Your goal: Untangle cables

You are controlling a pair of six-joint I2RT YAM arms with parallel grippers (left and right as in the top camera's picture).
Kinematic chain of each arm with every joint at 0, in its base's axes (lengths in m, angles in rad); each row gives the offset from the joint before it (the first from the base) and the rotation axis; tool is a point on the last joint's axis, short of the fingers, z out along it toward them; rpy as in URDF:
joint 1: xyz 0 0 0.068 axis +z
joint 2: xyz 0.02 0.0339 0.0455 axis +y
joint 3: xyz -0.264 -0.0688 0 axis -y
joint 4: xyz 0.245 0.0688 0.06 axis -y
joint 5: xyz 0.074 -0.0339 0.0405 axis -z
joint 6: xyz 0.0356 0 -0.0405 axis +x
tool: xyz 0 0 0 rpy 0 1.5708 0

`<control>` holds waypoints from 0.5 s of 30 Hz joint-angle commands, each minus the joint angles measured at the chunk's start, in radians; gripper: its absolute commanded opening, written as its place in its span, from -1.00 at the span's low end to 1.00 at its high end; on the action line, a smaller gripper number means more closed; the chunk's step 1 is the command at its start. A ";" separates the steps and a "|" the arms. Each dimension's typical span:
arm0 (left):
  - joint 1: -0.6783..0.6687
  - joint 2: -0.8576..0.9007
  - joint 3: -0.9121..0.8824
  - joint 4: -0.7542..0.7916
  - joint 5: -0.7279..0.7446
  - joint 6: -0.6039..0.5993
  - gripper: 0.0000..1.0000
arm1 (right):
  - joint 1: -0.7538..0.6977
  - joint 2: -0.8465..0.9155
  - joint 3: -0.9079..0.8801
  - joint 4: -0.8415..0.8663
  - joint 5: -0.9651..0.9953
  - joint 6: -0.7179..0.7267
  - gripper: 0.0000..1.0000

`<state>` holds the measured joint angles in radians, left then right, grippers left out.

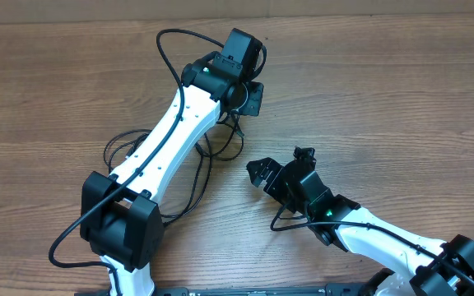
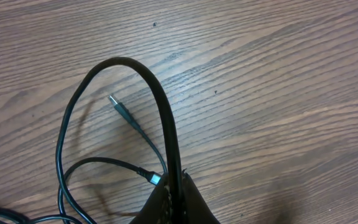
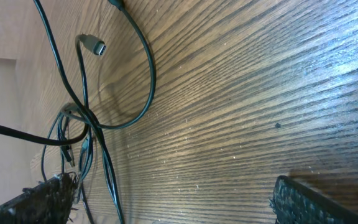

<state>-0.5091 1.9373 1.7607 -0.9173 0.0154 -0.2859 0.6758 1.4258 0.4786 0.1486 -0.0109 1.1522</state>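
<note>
Several thin black cables (image 1: pixel 208 152) lie in loose loops on the wooden table, partly hidden under my left arm. My left gripper (image 1: pixel 249 97) is shut on one black cable (image 2: pixel 166 118), which arches up from the jaws (image 2: pixel 178 186) and runs down to the left. A metal-tipped plug (image 2: pixel 114 101) and a silver connector (image 2: pixel 155 179) lie beside it. My right gripper (image 1: pixel 262 174) is open and empty just right of the cables. In the right wrist view its fingers (image 3: pixel 179 205) stand wide apart, with the knot of cables (image 3: pixel 79 118) and a grey plug (image 3: pixel 92 45) at the left.
The wooden table (image 1: pixel 385 90) stretches to the right and the far side. A thicker black cable (image 1: pixel 167 49) fixed to the left arm loops above the table at the top. More cable loops (image 1: pixel 120 144) lie left of the left arm.
</note>
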 commanded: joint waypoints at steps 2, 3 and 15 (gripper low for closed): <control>-0.002 -0.025 0.026 0.006 0.022 -0.011 -0.92 | -0.002 -0.012 0.000 0.006 0.006 0.003 1.00; -0.002 -0.025 0.026 0.006 0.033 -0.011 -0.91 | -0.002 -0.012 0.000 0.006 0.006 0.004 1.00; -0.002 -0.025 0.026 0.013 0.060 -0.037 -0.92 | -0.002 -0.012 0.000 0.006 0.006 0.003 1.00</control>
<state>-0.5091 1.9373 1.7607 -0.9092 0.0601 -0.3050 0.6754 1.4258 0.4786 0.1482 -0.0109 1.1526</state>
